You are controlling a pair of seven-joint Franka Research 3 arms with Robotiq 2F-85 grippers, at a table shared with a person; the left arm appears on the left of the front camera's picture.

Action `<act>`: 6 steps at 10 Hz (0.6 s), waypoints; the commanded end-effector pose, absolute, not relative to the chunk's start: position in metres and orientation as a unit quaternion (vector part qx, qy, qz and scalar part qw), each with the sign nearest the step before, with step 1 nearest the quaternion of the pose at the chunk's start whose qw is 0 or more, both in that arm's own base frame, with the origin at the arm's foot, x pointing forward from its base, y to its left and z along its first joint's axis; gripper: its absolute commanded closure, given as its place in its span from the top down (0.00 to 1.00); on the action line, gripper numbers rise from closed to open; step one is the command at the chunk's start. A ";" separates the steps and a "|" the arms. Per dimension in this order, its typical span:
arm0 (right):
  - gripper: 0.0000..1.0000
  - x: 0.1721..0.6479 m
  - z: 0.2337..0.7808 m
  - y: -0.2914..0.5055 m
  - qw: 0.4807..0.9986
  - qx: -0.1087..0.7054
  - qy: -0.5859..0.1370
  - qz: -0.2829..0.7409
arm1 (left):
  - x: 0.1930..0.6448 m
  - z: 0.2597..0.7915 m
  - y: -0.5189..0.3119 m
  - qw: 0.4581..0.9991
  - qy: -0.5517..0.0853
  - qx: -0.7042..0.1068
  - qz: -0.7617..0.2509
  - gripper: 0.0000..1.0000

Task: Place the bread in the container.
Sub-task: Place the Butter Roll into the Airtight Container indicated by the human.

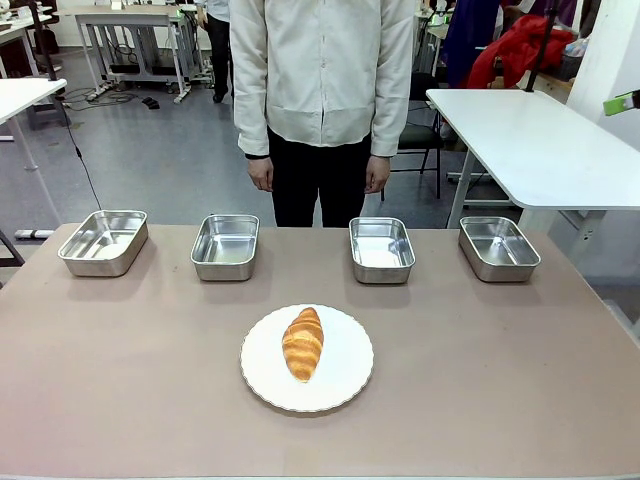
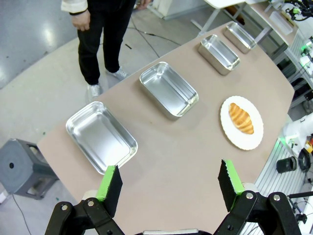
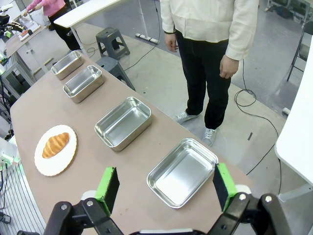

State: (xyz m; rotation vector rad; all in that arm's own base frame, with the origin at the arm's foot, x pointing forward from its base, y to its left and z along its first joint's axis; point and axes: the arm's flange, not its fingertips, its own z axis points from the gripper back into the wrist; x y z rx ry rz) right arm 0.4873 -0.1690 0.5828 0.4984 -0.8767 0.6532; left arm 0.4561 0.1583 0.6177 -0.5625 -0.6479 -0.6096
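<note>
The bread, a golden-brown croissant [image 1: 303, 343], lies on a round white plate [image 1: 345, 385] near the table's front middle; it also appears in the wrist views [image 2: 241, 118] [image 3: 55, 145]. Several alike steel containers stand in a row behind it [image 1: 104, 241] [image 1: 226, 245] [image 1: 381, 249] [image 1: 498, 247], all with nothing inside. My left gripper [image 2: 170, 183] hangs open high above the table's left end, to the left of the leftmost container [image 2: 101, 137]. My right gripper [image 3: 165, 186] is open high above the right end, to the right of the rightmost container [image 3: 183, 171].
A person in a cream shirt [image 1: 322, 70] stands at the far side with hands hanging down. A grey stool [image 2: 22, 168] stands on the floor by the left end. A white table [image 1: 530, 140] is at the back right.
</note>
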 end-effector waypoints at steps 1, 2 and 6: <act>1.00 0.486 0.585 -0.168 0.822 0.237 -0.414 0.310 | 0.455 0.619 0.157 0.860 -0.317 -0.275 -0.291 1.00; 1.00 0.486 0.585 -0.168 0.822 0.237 -0.414 0.310 | 0.455 0.619 0.157 0.860 -0.317 -0.275 -0.291 1.00; 1.00 0.486 0.585 -0.168 0.822 0.237 -0.414 0.310 | 0.455 0.619 0.157 0.860 -0.317 -0.275 -0.291 1.00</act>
